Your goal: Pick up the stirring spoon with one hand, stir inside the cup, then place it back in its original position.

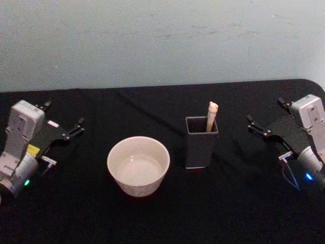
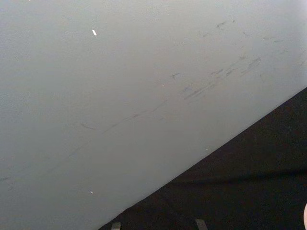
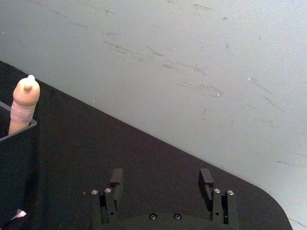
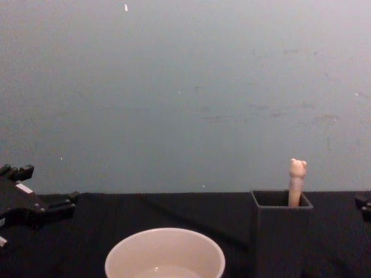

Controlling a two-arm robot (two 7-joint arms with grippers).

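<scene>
Head view: we haven't started; left gripper and right gripper gape idle, so next we pinch the spoon from its holder.

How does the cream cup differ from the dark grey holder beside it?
The cup is round, wide and cream-white; the holder is square, narrower and dark grey. The cup holds no spoon; the holder has the stirring spoon standing in it. Both stand upright on the black table.
</scene>
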